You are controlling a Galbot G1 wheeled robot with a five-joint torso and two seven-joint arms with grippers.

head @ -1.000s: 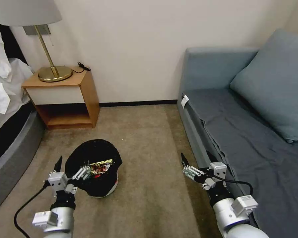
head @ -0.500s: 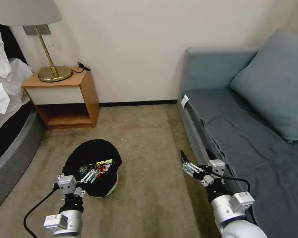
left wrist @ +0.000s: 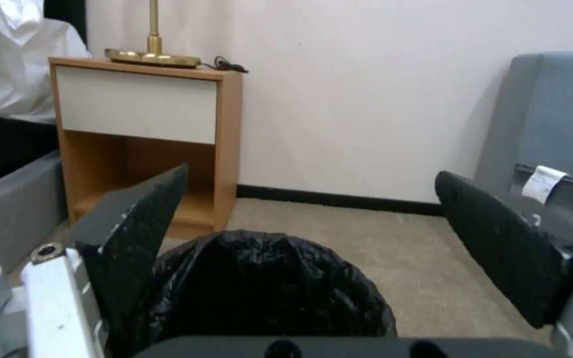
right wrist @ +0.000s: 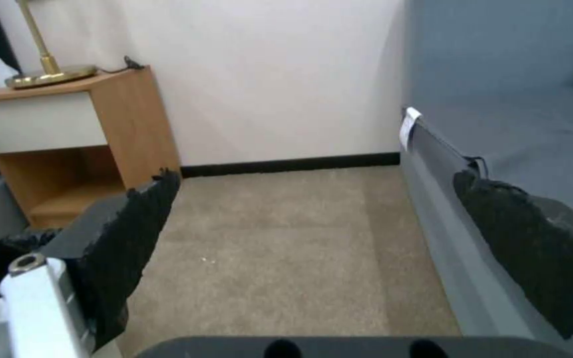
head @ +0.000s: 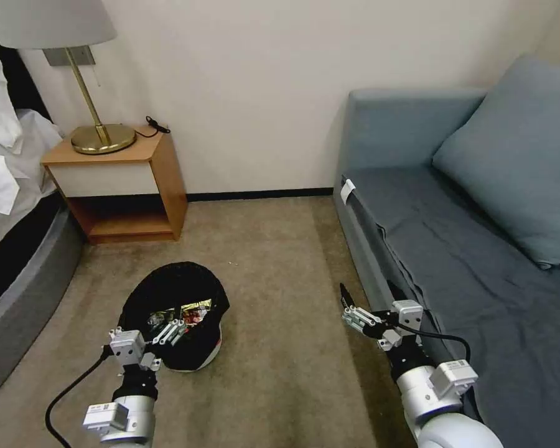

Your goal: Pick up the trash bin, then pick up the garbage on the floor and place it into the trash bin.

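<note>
Several wrappers already lie inside the trash bin [head: 190, 348], standing on bare carpet [head: 280, 280]. Left gripper [head: 152, 330] spreads apart at its near rim; right gripper [head: 370, 311] hangs spread, empty.

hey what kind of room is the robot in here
Most likely a bedroom or hotel room. A bed with white sheets sits beside a wooden nightstand holding a brass lamp, a blue-grey sofa faces it, and the floor is carpeted.

Beige carpet floor [head: 274, 274] — the trash bin [head: 196, 351] sits on it, nightstand [head: 121, 186] and grey sofa [head: 379, 249] standing alongside.
</note>
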